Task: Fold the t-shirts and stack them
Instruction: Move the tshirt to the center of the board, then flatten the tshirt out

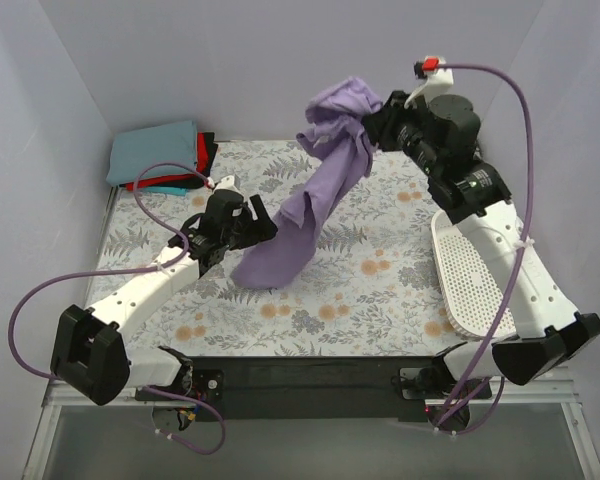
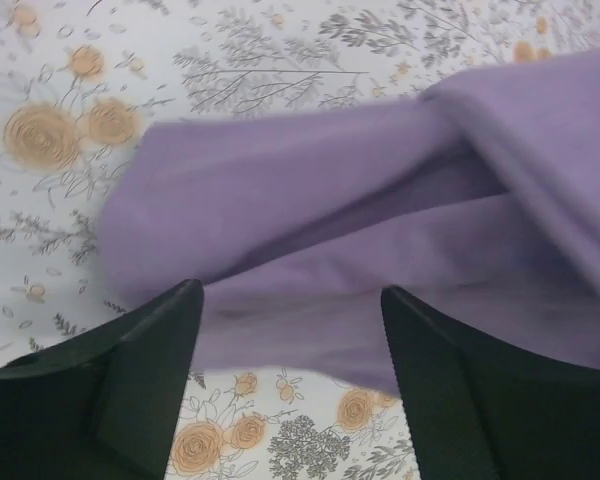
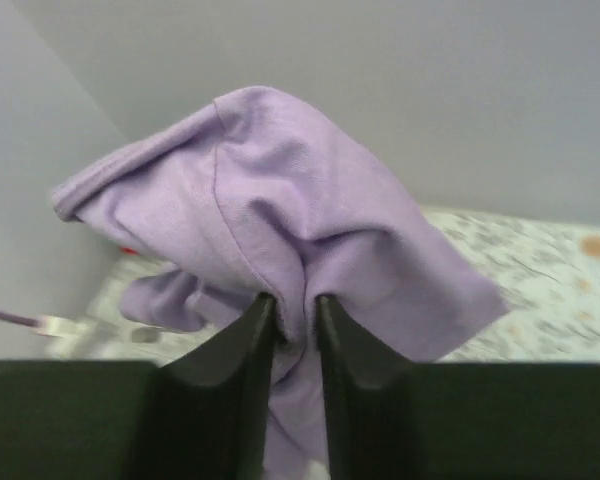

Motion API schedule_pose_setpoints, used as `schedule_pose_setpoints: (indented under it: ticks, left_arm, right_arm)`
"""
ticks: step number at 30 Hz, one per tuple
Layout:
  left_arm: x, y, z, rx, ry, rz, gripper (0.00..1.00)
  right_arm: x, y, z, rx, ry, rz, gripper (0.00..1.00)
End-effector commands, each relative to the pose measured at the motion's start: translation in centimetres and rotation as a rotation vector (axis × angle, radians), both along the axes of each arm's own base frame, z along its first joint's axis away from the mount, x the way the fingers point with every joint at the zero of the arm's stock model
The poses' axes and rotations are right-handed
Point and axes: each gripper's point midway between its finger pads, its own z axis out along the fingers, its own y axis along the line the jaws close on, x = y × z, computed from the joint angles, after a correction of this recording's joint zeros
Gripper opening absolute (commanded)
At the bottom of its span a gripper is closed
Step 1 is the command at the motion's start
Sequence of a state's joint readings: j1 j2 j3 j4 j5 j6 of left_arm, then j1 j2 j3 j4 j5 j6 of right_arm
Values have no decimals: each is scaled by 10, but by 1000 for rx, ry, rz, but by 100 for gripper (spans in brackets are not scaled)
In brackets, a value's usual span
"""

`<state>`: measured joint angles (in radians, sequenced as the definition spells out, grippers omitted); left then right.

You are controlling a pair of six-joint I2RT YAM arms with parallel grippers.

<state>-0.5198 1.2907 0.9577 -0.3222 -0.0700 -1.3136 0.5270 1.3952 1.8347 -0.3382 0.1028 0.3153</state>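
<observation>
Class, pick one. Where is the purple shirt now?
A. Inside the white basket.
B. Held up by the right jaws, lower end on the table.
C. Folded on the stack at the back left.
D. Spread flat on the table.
B: the right jaws pinch the purple shirt high up, and its lower end drapes onto the table.

Hanging lavender shirt [image 1: 315, 205] blocks the centre; basket [image 1: 470, 275] right, folded stack [image 1: 160, 158] far-left.
</observation>
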Motion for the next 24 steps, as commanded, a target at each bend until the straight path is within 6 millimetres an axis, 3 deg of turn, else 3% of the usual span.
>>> schedule_pose_setpoints:
  ticks: [1,4,5,6,9,11,15,16,19,24]
  left_arm:
    - [-9,25,-18,18,56,138,67]
    - [-20,29,-40,22,123,159,59]
    - [-28,33,-56,29,165,181,56]
    - [-33,35,-63,33,189,189,55]
    - [-49,47,-83,59,239,237,52]
    - [-61,54,-90,89,267,270,52]
    - [-92,73,-110,162,340,371,51]
    - [-101,82,-116,179,374,428,51]
    - [-119,91,-131,202,431,489,48]
    - [-112,84,-145,192,444,503,48]
  right_arm:
    - [31,-47,-105,6,227,-159,34]
    - [32,-87,-182,0,397,-249,61]
    - [23,-96,-221,-30,474,-269,66]
    - [21,-104,-235,-46,500,-291,71]
    - [7,-110,-276,-120,581,-293,74]
    - [1,-104,-286,-126,603,-250,74]
    - [-19,-69,-325,-189,682,-128,74]
    - [-28,-50,-335,-223,695,-83,73]
    - [-45,-20,-359,-298,730,-29,73]
    - [-52,2,-382,-356,762,3,73]
